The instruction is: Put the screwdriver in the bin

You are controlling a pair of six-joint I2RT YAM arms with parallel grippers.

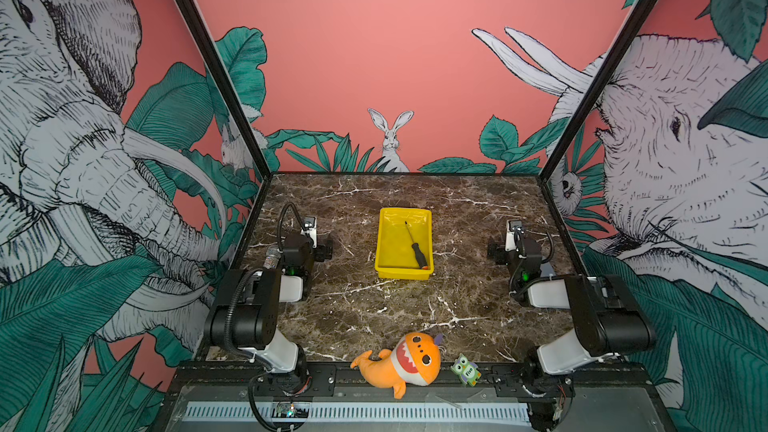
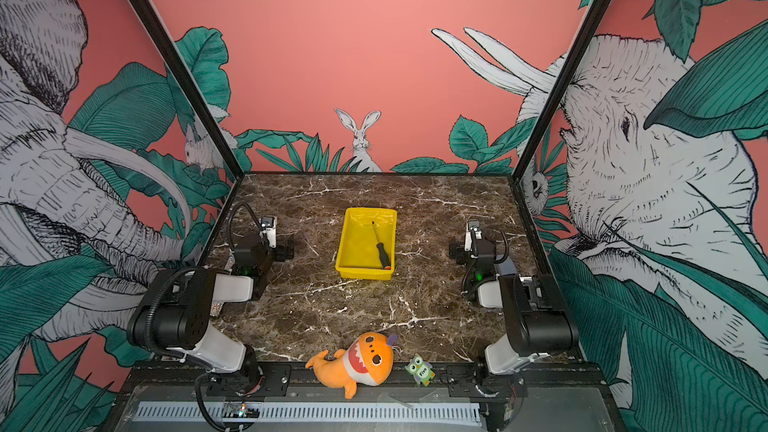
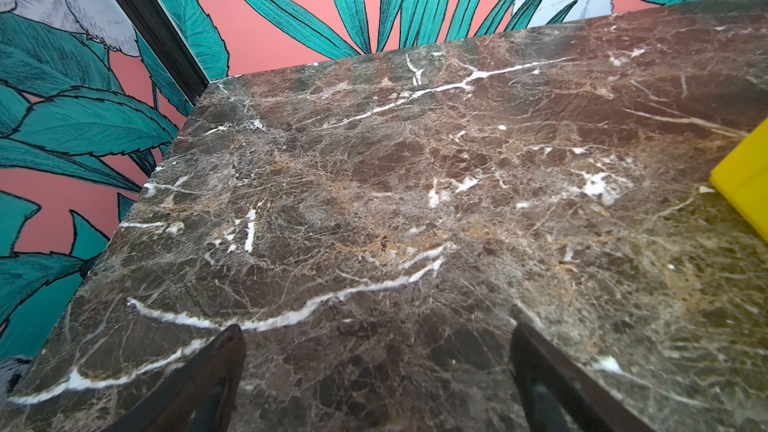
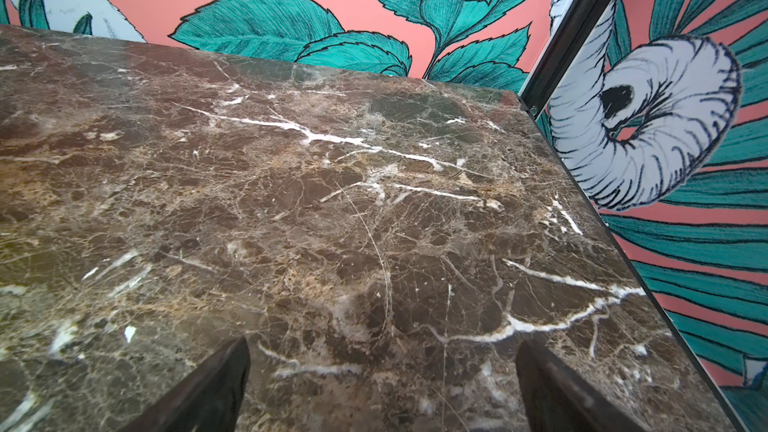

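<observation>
Lying slantwise in the bin (image 1: 401, 273) at the middle of the worktop (image 1: 374, 313), your screwdriver (image 1: 415, 248) points its orange cap toward the front edge. Your left gripper (image 3: 374, 334) and right gripper (image 4: 382, 347) hang near the side edges, jaws spread. A plush shark (image 1: 409, 361) and owl toy (image 1: 466, 369) sit at the front edge of the brown marble; jungle murals wall it.

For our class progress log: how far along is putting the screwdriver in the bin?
Done: the small black-handled, orange-capped screwdriver lies inside the shallow yellow plastic bin. In hand: nothing; left gripper and right gripper are open, empty, off to its sides. Left: nothing visible.
</observation>
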